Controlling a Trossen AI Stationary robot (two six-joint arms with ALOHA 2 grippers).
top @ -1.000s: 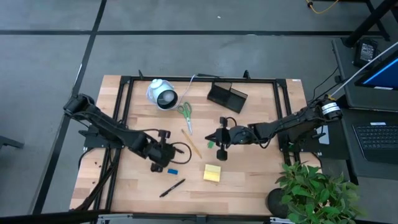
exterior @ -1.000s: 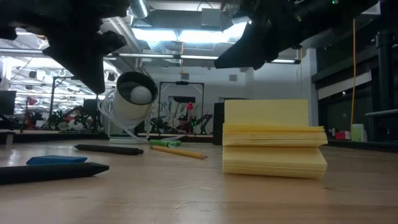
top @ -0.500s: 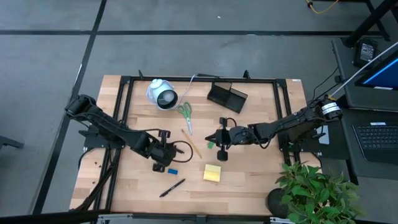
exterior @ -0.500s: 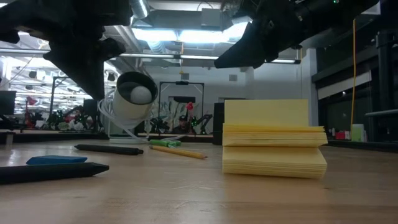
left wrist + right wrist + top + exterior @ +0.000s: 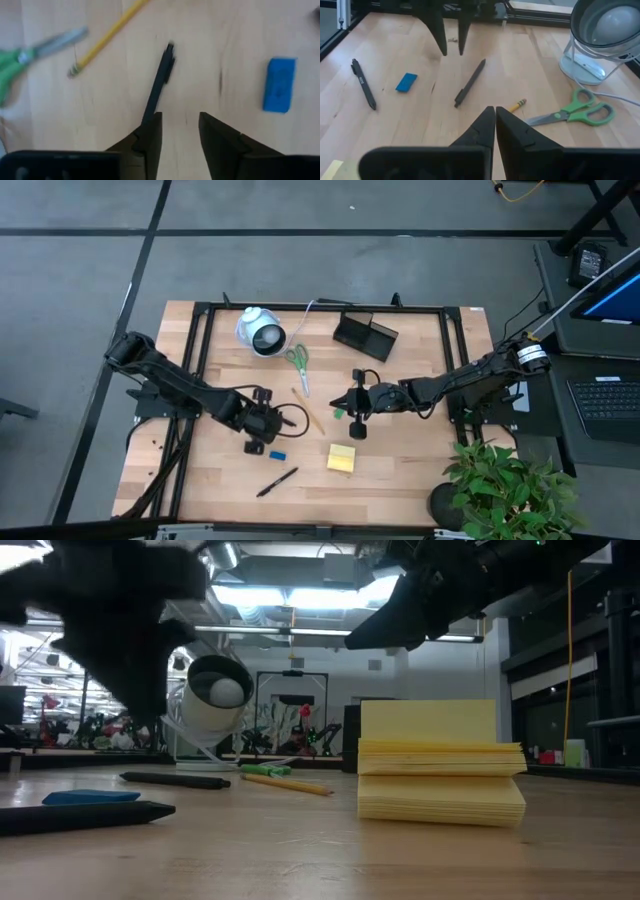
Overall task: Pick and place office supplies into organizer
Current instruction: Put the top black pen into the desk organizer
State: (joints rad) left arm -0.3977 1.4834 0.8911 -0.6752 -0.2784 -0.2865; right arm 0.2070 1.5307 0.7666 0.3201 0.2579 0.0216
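Left gripper (image 5: 262, 423) hangs low over the table's (image 5: 400, 470) left-centre, fingers (image 5: 150, 137) parted with a bare gap between them, holding nothing. One black pen (image 5: 159, 84) lies flat on the wood just ahead of the fingertips, its near end passing beside one finger; the pose reads as a line-up on that pen, jaws spread to straddle the barrel, though whether the pen sits properly inside the gap cannot be told from here. Blue eraser (image 5: 279, 85) rests close by on the boards, apart from the pen. Right gripper (image 5: 354, 408) waits near table centre, fingertips pressed together and empty (the right wrist view shows the two tips meeting with no gap), probably parked clear so the left arm has room. Second black pen (image 5: 277, 481) lies toward the near edge, well apart from the first. Yellow sticky pad (image 5: 341, 458) sits squarely just in front of the right gripper. Pencil (image 5: 308, 410) and green-handled scissors (image 5: 297, 363) lie between the two arms, toward the white round device (image 5: 261, 332). Organizer (image 5: 365, 336) stands at the far side, right of the device; nothing visible inside it from above, so the sorting looks barely begun.
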